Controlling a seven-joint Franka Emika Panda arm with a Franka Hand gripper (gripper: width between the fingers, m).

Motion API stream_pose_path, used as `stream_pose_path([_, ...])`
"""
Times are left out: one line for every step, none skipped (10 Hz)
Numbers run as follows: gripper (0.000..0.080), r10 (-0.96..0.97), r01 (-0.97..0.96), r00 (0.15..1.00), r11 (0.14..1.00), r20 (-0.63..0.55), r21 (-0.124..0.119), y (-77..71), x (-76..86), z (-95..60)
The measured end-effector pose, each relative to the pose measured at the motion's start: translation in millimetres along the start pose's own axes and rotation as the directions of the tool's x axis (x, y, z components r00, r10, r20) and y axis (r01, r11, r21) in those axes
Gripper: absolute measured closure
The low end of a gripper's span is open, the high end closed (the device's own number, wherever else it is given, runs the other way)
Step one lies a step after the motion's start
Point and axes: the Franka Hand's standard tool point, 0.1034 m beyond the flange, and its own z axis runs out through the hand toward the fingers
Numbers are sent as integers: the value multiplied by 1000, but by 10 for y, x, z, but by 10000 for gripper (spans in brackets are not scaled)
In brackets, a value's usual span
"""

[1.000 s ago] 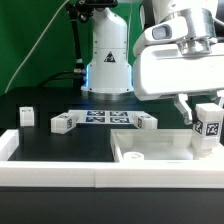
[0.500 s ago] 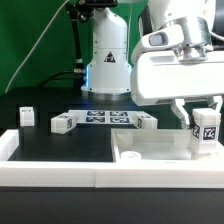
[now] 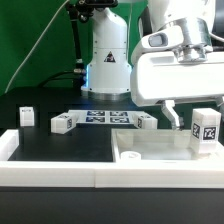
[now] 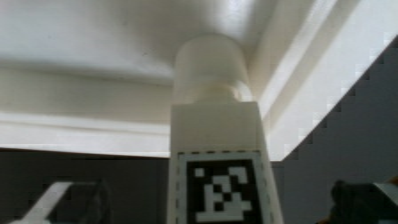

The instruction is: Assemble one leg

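A leg, a small white block with a black-and-white tag, stands upright at the right end of the large white panel. My gripper is open around the leg, with a finger well clear of it on the exterior view's left. In the wrist view the leg runs up the middle, its round end against the panel. The gripper straddles it, and both fingertips stand apart from its sides.
Three more legs lie on the black table: one at the left and two at either end of the marker board. The arm's white base stands behind. A white rim borders the front.
The leg came down a little onto the panel's right end. The fingers, shut on it before, have opened and stand apart from it.
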Motion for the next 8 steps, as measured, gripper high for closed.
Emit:
stream_pose_path([161, 0, 0, 1000, 1000, 0, 0, 0, 0, 0])
stream_pose_path([152, 0, 0, 1000, 1000, 0, 0, 0, 0, 0])
stream_pose_path([152, -1, 1, 1000, 1000, 3, 0, 4, 4, -7])
stream_pose_path([151, -1, 1, 1000, 1000, 6, 0, 23, 51, -56])
stream_pose_path([151, -2, 2, 1000, 1000, 7, 0, 36, 111, -120])
stream_pose_path([151, -2, 2, 1000, 1000, 17, 3, 44, 156, -172])
stream_pose_path([151, -3, 3, 999, 1000, 51, 13, 35, 169, -209])
stream_pose_path([151, -3, 3, 999, 1000, 54, 13, 31, 167, -209])
